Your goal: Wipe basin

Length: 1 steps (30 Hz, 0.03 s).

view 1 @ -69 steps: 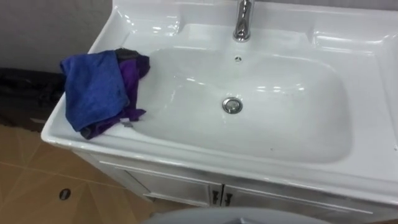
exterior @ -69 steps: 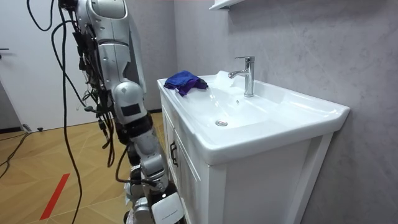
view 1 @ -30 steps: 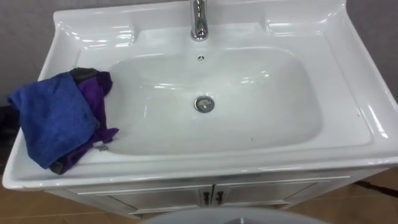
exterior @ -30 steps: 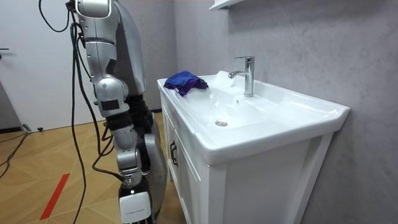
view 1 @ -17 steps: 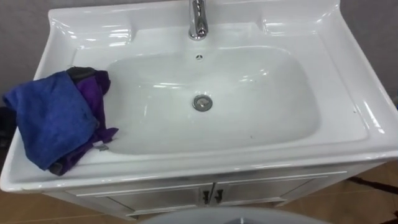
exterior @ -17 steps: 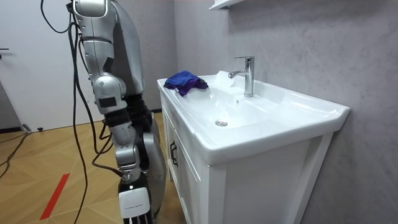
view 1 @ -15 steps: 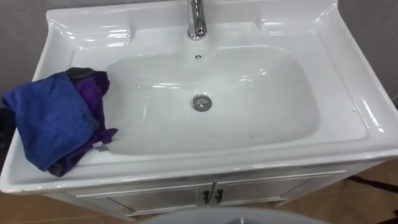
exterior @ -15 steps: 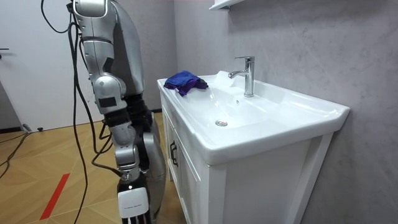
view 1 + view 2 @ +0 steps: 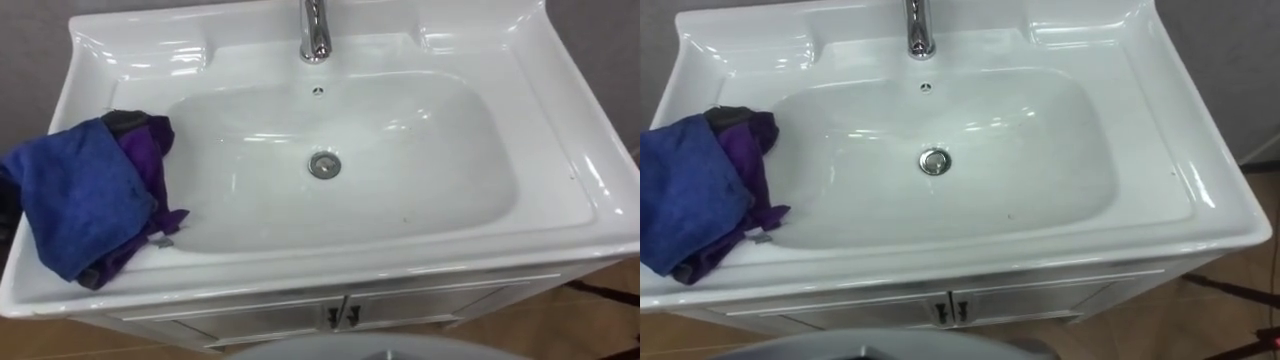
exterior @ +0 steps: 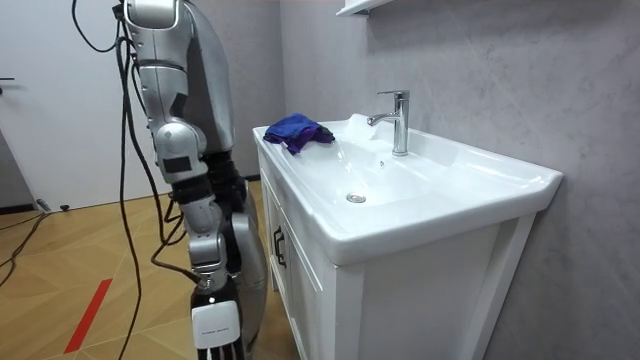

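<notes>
Currently I read the robot as standing upright at the front of the white cabinet, on a wood-pattern floor.

1. Right hand: in the room view it hangs low at the robot's side, beside the cabinet front and well below the basin top. It touches nothing. I cannot tell whether it is spread or closed, because the frame edge cuts it off.
2. Cabinet: two small dark door handles sit side by side at the centre seam, directly under the front rim.
3. Basin: white, glossy, with a rectangular bowl and a flat ledge on each side.
4. Blue cloth: bunched on the left ledge, at the front left corner, held by neither hand. It lies on top of a purple cloth, whose edge spills over the lip toward the bowl.
5. Drain: a round metal fitting near the middle of the bowl floor, well apart from the cloths.
6. Overflow hole: on the rear bowl wall, in line with the drain.
7. Tap: chrome, upright, mounted at the rear centre, just behind the overflow hole.
8. Wall: grey, directly behind the basin.
</notes>
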Available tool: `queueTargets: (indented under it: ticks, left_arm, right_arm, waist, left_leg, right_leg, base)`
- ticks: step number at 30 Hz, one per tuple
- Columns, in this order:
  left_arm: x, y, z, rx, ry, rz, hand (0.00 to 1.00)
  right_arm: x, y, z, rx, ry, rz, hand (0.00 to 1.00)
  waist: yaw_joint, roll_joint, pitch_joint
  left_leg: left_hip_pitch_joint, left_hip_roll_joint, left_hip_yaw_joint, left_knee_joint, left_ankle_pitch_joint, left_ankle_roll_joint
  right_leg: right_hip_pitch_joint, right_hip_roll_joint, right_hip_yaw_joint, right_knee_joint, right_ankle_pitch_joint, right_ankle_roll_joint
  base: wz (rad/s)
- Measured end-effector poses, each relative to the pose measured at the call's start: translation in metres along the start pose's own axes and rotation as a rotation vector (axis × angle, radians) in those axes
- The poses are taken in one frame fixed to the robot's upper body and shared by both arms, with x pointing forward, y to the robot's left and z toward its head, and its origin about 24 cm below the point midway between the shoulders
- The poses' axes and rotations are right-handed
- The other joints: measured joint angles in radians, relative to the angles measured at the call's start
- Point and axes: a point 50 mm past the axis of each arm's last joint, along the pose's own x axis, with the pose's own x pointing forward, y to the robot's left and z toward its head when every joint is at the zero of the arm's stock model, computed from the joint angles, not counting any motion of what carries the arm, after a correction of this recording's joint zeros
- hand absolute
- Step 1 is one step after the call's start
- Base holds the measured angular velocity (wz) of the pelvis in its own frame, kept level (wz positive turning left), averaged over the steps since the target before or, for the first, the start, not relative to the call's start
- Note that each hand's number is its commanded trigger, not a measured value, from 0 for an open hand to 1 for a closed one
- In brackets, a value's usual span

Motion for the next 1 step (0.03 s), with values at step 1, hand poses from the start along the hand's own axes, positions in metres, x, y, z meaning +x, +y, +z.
queueTargets:
  ticks: [1]
  left_arm:
    - [0.0000,-0.0001,0.0005,0.003,-0.001,-0.001,0.00]
  right_arm:
    - [0.0000,0.0000,0.0001,0.000,-0.001,0.000,0.00]
  waist:
    - [0.000,0.000,0.0000]
  left_leg:
    - [0.000,0.000,0.000,0.000,0.000,0.000]
  right_leg:
    - [0.000,0.000,0.000,0.000,0.000,0.000]
  base:
    - [0.00]
